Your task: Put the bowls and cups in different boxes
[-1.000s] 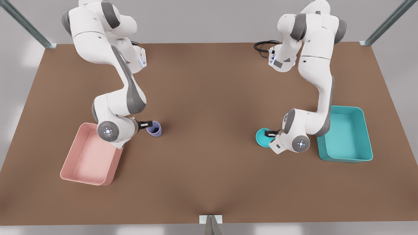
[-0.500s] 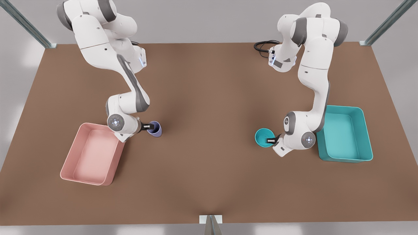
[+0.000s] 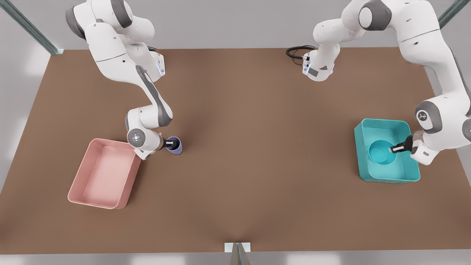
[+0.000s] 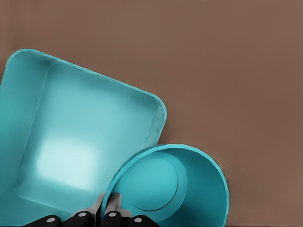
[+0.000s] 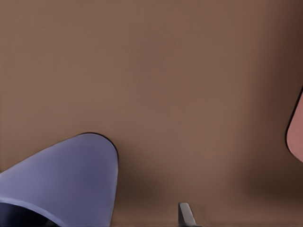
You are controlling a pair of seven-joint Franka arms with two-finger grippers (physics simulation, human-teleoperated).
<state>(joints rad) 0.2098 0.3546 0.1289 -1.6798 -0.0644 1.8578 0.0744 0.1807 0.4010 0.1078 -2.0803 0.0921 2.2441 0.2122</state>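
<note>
The teal bowl (image 3: 379, 152) hangs over the teal box (image 3: 404, 167) at the front view's right. My left gripper (image 3: 393, 149) is shut on the bowl's rim. In the left wrist view my left gripper (image 4: 108, 208) pinches the rim of the bowl (image 4: 175, 184), with the teal box (image 4: 80, 137) below it. The lavender cup (image 3: 176, 146) stands upright on the table beside the pink box (image 3: 103, 176). My right gripper (image 3: 169, 143) is open at its rim. In the right wrist view one fingertip (image 5: 185, 215) stands apart from the wall of the cup (image 5: 71, 179).
A black cable (image 3: 296, 51) lies at the table's back near an arm base. A metal bracket (image 3: 237, 247) sits at the front edge. The pink box's corner (image 5: 296, 132) shows in the right wrist view. Brown table stretches between the two boxes.
My left gripper lifted the bowl off the table and carried it to the front view's right, over the teal box. The right gripper closed in on the cup, which stayed put.
</note>
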